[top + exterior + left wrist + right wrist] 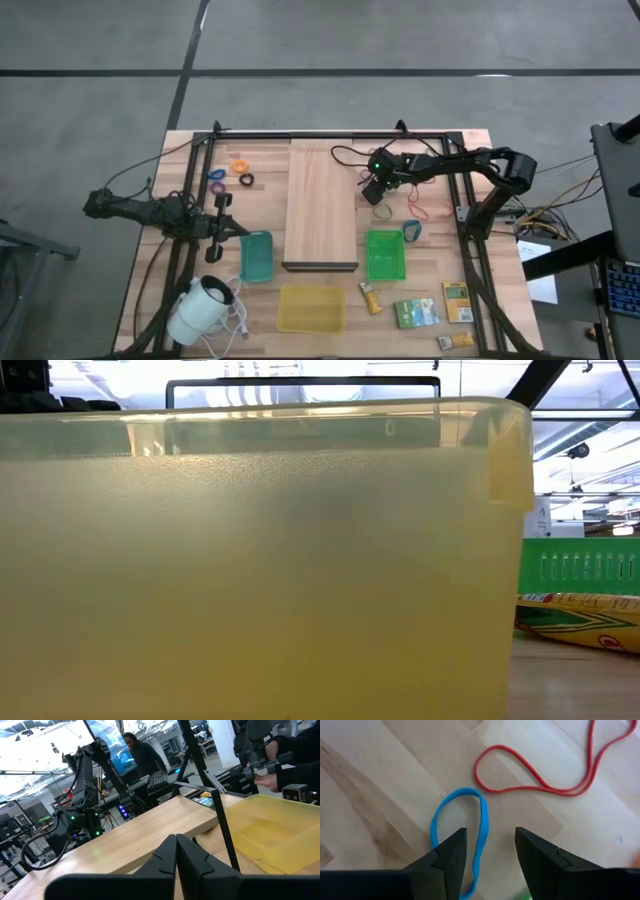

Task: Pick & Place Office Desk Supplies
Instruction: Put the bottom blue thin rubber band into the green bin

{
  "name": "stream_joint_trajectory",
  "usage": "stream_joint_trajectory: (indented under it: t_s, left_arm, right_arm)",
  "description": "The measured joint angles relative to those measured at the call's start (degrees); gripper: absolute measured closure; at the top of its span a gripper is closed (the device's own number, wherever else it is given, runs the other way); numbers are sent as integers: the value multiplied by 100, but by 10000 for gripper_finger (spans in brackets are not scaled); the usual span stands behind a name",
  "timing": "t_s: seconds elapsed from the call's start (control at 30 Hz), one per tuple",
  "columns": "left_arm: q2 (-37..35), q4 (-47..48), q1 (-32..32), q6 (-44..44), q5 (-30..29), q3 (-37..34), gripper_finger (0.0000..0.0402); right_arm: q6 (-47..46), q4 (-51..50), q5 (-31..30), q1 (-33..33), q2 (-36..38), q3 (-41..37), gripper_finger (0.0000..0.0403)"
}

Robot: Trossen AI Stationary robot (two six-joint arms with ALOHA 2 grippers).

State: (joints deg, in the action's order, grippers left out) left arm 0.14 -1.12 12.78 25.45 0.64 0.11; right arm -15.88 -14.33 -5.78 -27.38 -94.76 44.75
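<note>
A thin blue rubber band (pixel 462 832) lies in a loose loop beside a red one (pixel 540 775) on the desk; right gripper (pixel 490 852) is down at desk level, fingers partly open.

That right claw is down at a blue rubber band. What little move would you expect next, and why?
Probably the jaws close. The right gripper is open down at the table, and one side of the blue rubber band already runs between its fingers, with the red rubber band lying clear of them.
</note>
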Motion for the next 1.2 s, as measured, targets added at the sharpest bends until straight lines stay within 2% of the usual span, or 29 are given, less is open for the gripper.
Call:
stream_joint_trajectory:
  t_s: [0.33, 0.93, 1.2]
  left_arm:
    - [0, 0, 0, 0, 0, -1, 390]
    - [0, -1, -2, 0, 0, 1, 390]
    - [0, 0, -2, 0, 0, 0, 390]
  right_arm:
    - [141, 9, -24, 0, -23, 0, 271]
    - [197, 44, -44, 0, -131, 13, 387]
    - [78, -2, -39, 0, -58, 2, 394]
